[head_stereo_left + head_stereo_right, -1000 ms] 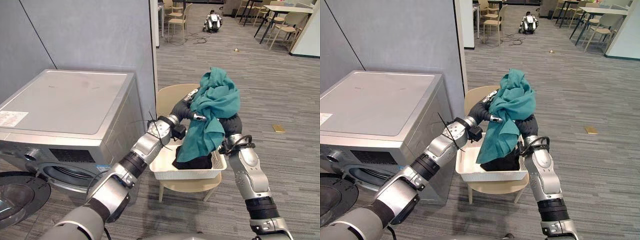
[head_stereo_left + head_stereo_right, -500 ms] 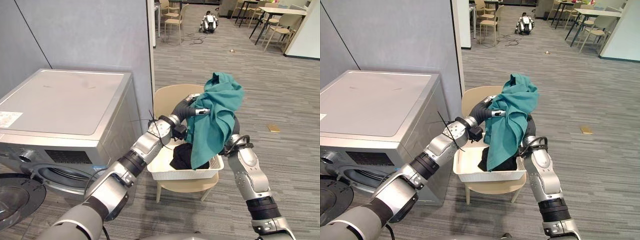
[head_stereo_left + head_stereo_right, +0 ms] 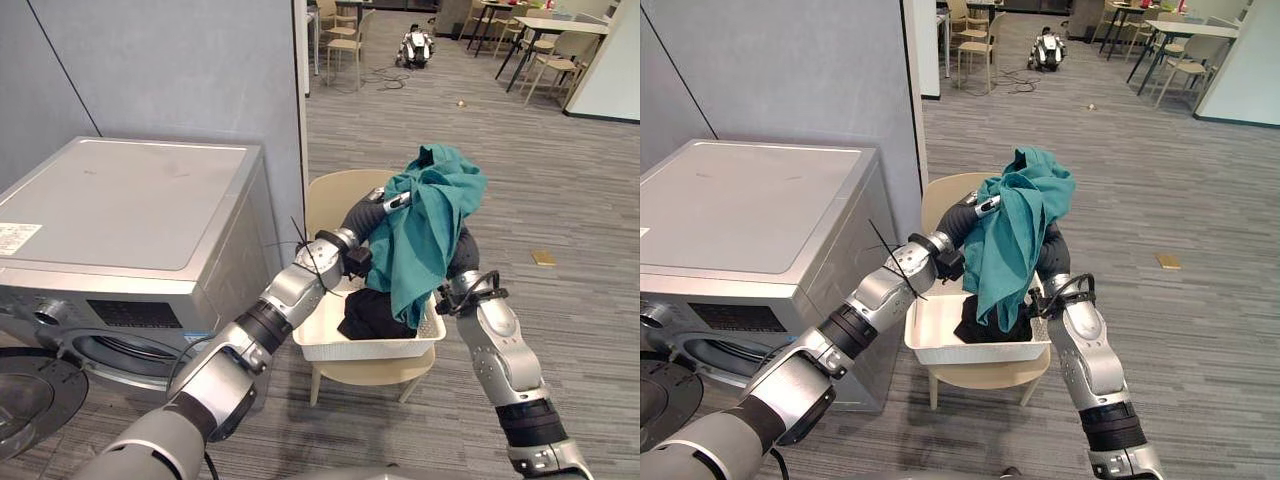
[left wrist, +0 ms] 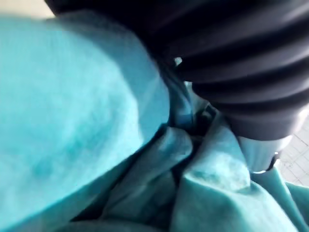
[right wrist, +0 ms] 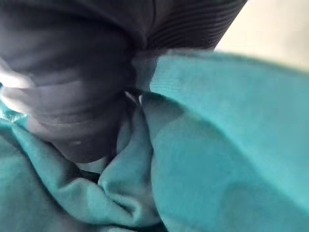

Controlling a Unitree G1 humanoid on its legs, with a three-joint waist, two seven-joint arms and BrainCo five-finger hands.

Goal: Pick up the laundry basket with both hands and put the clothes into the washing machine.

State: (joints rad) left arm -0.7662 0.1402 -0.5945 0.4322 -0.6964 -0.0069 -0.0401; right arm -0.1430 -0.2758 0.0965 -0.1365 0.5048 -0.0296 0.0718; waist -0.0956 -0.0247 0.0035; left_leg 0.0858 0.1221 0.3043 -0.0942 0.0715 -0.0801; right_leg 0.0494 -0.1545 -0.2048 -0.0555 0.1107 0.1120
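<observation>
One grey washing machine [image 3: 130,220] stands on the left with its round door [image 3: 35,395] open low down. Next to it the left hand [image 3: 385,205] pinches the top of a teal cloth [image 3: 430,230]. The cloth is bunched up high and hangs long and floppy, straight down to the white laundry basket [image 3: 330,335] on a tan chair [image 3: 330,195]. Dark clothes [image 3: 372,312] lie inside. Behind the cloth is the right hand [image 3: 462,252]; I cannot tell its grip.

The teal cloth [image 3: 432,225] hides most of the right hand [image 3: 463,248] (washing machine's door [image 3: 30,392] runs off-frame).
</observation>
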